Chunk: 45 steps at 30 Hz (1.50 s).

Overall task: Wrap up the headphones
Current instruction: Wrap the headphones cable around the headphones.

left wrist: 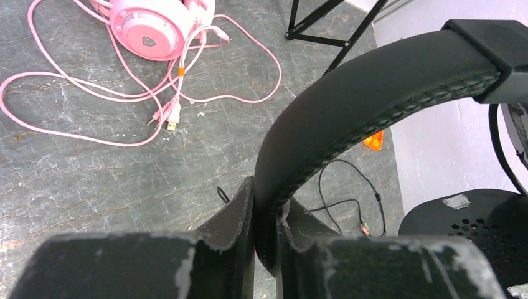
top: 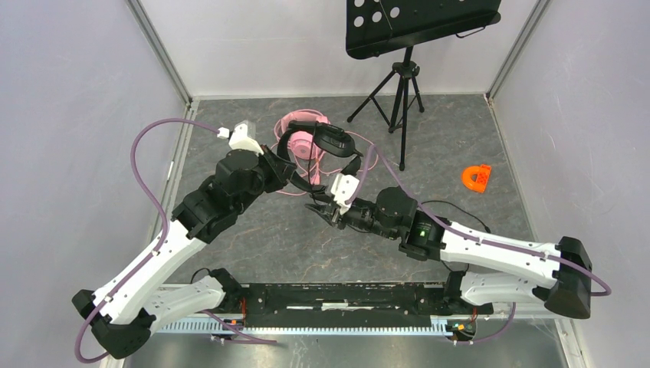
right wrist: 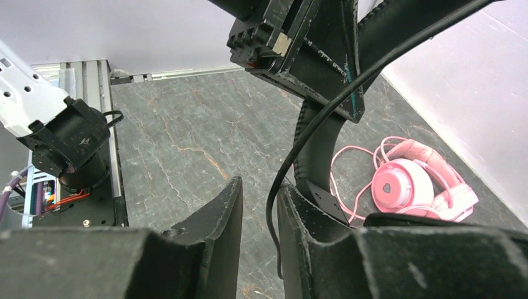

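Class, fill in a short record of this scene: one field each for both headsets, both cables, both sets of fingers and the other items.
held item: black over-ear headset, held up by its headband
left arm: left gripper, fingers clamped on that headband
right arm: right gripper, fingers apart
black lead: thin black cable, runs through the right fingers' gap, not pinched
resting item: pink over-ear headset, lying on the grey marbled table
pink lead: long pink cable, unwrapped, in loose loops
others: small orange plastic piece; black music stand
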Motion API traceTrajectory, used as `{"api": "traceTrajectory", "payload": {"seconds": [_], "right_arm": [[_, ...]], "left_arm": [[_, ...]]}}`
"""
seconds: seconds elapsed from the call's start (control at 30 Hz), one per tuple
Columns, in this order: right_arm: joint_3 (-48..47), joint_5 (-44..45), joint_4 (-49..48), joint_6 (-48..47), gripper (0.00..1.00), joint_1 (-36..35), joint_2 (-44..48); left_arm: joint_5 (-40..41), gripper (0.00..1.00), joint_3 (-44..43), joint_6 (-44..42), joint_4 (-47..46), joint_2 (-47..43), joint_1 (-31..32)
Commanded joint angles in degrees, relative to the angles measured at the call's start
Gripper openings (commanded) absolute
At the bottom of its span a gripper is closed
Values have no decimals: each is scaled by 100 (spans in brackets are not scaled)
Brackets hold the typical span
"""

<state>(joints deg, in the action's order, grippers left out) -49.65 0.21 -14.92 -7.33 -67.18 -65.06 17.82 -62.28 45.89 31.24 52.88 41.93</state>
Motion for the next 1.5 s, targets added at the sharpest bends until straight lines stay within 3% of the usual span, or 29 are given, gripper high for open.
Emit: {"api": "traceTrajectory", "payload": {"seconds": [0.0, 0.37, 0.73, 1.37, 1.43, 1.47], "right_arm": [[147, 366, -176, -80, 30, -76, 374], [1999, 175, -2515, -1808, 52, -74, 925], [2582, 327, -4326, -2420, 64, -63, 30], [2205, 8, -4961, -2416, 58, 235, -1211], [2166, -3, -4939, -2404, 53, 247, -1238], [2146, -3, -4884, -2395, 44, 249, -1234]], "left_arm": [[-85, 2, -77, 397, -603, -89, 8], [-408, 2, -135, 562, -632, -199, 8], [-737, 2, -151, 683, -612, -225, 10], [-1010, 2, -136, 685, -584, -296, 14], [-1004, 2, -127, 669, -584, -326, 9], [-998, 2, -134, 667, -584, -335, 11]]}}
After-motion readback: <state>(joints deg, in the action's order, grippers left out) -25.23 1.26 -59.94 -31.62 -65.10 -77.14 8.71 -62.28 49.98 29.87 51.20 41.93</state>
